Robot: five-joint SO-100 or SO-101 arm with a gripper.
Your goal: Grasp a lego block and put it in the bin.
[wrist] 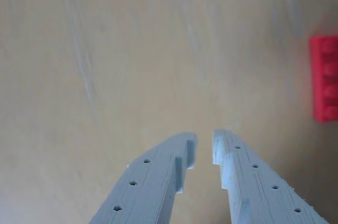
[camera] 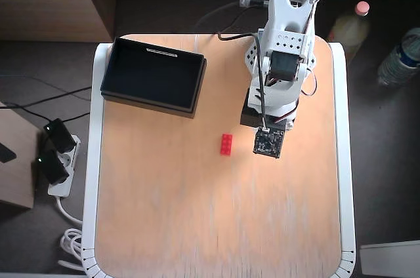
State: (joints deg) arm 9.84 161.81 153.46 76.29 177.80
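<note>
Pale blue printed fingers of my gripper (wrist: 205, 140) stood nearly closed over bare tan wooden tabletop (wrist: 132, 65), holding nothing.
Small bright red studded plastic lego block (wrist: 324, 78) lay off to the wrist view's right, long axis pointing away from the camera; closing there would have missed it. Black rectangular shallow bin (camera: 154, 76) sat well apart.

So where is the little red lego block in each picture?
Wrist view: the lego block sits at the right edge, partly cut off, on the wooden table.
Overhead view: the lego block lies mid-table, just left of the arm.
Shared landmark: the table's pale wood surface.
</note>
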